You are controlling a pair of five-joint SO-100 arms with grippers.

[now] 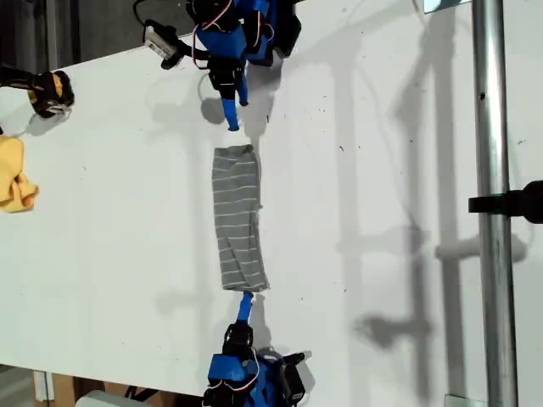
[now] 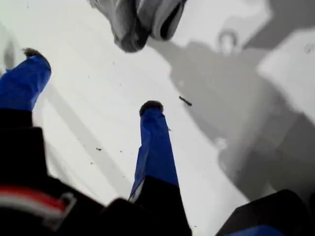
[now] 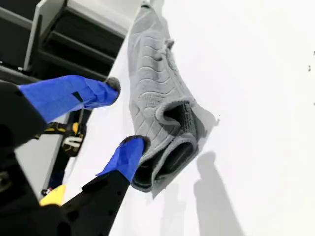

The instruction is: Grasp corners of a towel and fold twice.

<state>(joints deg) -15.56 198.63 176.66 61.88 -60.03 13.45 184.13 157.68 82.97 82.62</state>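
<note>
The grey striped towel (image 1: 236, 216) lies folded into a long narrow strip in the middle of the white table (image 1: 110, 237). Its corners are stacked in the layered ends, and I cannot tell single tips apart. My first gripper (image 1: 232, 119) (image 2: 91, 81) is open and points at the towel end (image 2: 133, 24) nearer the exterior view's top, with a small gap between them. My second gripper (image 1: 246, 303) (image 3: 123, 115) is open at the opposite end. One of its fingertips (image 3: 133, 145) touches the folded layers of the towel (image 3: 157, 113), and nothing sits between its fingers.
A yellow cloth (image 1: 13, 182) lies at the exterior view's left edge, with a black and yellow object (image 1: 51, 91) above it. A metal pole (image 1: 492, 212) with a black clamp (image 1: 517, 202) runs down the exterior view's right side.
</note>
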